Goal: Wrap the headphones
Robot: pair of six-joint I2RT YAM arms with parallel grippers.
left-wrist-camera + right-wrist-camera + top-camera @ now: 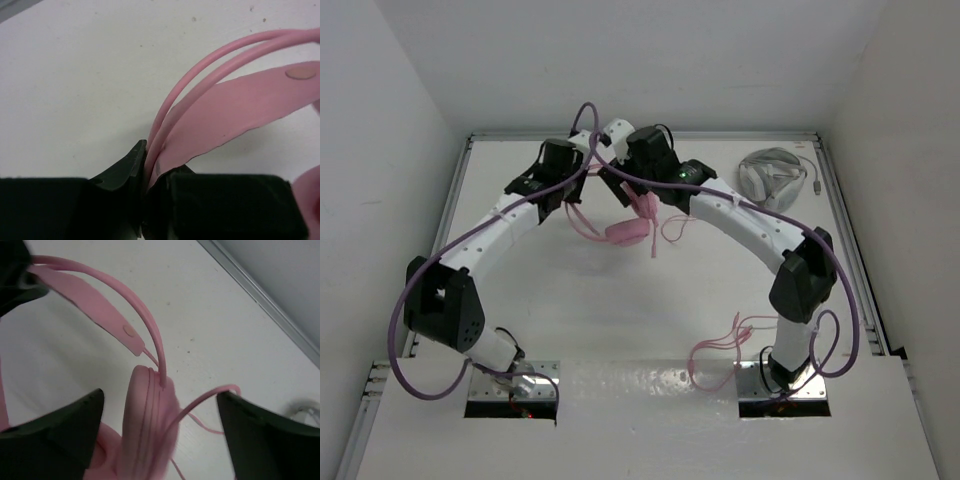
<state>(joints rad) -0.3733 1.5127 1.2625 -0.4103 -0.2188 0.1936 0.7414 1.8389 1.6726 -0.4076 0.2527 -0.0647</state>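
Observation:
The pink headphones [624, 232] hang just above the far middle of the table. My left gripper [576, 190] is shut on the thin pink headband [225, 112], which runs out of its jaws up and to the right. My right gripper [160, 394] is open, with a round pink earcup [145, 430] between its fingers; I cannot tell if it touches them. A loop of the thin pink cable [210, 399] reaches the tip of the right-hand finger [270, 435]. More pink cable [720, 342] lies in loops by the right arm's base.
A grey drawstring pouch with a grey cord lies at the far right of the table. Raised metal rails [840, 230] border the table. The arms' purple cables [420, 290] hang beside both arms.

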